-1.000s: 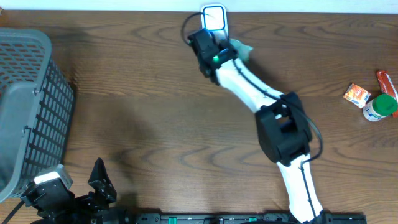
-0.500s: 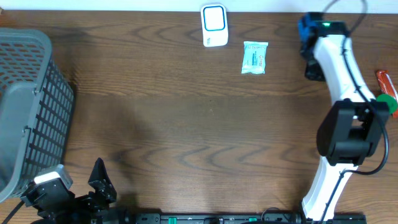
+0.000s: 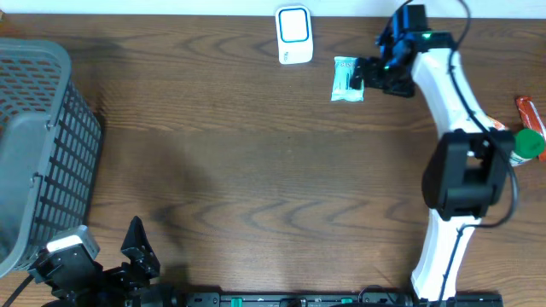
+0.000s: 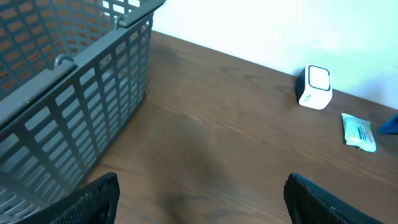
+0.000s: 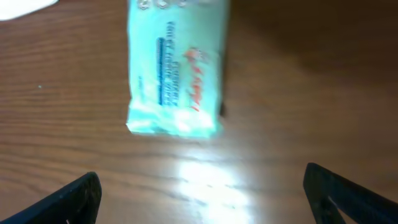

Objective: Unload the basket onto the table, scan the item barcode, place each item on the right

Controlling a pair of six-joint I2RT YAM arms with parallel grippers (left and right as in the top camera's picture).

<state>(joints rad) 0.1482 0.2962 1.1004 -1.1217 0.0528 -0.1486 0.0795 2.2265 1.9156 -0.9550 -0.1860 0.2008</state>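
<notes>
Right tool (image 5: pixel 199 190): wide open, empty, just right of packet (image 3: pixel 348 78)
Left tool (image 4: pixel 200 196): open, empty, near left
Scanner (image 3: pixel 293 34): left of packet

Mint-green packet (image 3: pixel 348 79) w/ red print; grey mesh basket (image 3: pixel 72 145).

My right tool (image 3: pixel 365 75) hangs at the edge of the pale green packet (image 3: pixel 346 79), which lies flat on the table (image 3: pixel 256 170) near the white scanner (image 3: pixel 294 35). A grey basket (image 3: pixel 64 145) stands well apart from them.
</notes>
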